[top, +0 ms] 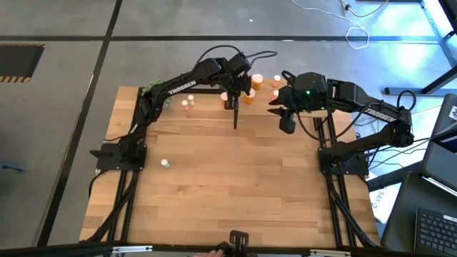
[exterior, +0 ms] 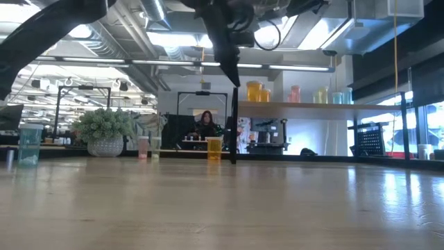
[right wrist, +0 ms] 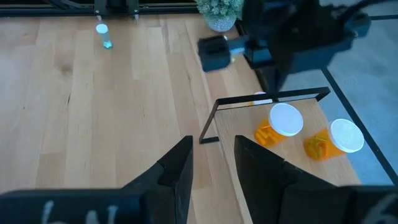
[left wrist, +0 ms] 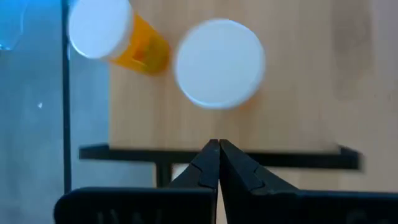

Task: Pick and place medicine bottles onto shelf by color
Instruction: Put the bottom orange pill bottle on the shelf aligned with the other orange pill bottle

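Observation:
The shelf (top: 265,89) stands at the table's far right, a light board in a thin black frame. Two orange medicine bottles with white caps (left wrist: 219,62) (left wrist: 140,50) stand on its board, and paler bottles (exterior: 320,95) farther along it. My left gripper (left wrist: 217,149) hangs shut just above the shelf's left end, short of the orange bottles, holding nothing. My right gripper (right wrist: 211,155) is open and empty, raised over the table near the shelf. On the tabletop stand pink bottles (top: 187,104), a greenish one (top: 165,163) and an orange one (exterior: 214,148).
A green plant ball in a pale pot (exterior: 105,132) sits at the table's far left corner. The shelf's black posts (exterior: 234,125) rise from the table below my left gripper. Bare wood (top: 235,185) fills the table's middle and near part.

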### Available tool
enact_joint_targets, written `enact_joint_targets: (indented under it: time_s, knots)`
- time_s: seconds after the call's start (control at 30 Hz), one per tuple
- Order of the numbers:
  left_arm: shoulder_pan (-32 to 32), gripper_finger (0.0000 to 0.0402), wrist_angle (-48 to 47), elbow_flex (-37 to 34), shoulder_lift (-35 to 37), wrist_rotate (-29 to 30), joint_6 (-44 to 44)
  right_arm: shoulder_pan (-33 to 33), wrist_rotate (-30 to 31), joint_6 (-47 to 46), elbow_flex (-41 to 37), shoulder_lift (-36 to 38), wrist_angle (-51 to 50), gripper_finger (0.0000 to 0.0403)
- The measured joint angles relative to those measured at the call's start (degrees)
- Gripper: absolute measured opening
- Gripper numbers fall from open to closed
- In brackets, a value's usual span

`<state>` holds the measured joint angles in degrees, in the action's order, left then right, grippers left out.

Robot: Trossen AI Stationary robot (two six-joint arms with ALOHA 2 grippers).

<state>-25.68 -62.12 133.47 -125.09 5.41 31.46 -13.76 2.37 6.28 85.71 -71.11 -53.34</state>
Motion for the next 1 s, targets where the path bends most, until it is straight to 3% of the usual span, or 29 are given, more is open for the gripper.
enact_joint_targets:
  time_s: [0.37, 1.0]
  knots:
    - [-0.9, 0.0, 2.1, 0.0, -2.3, -3.3, 0.6, 0.0, 0.0, 0.0, 0.0, 0.0, 0.0, 0.012]
    - [0.5, 0.0, 8.1, 0.0, -2.9, -3.6, 3.4, 0.0, 0.0, 0.2, 0.0, 0.0, 0.0, 0.012]
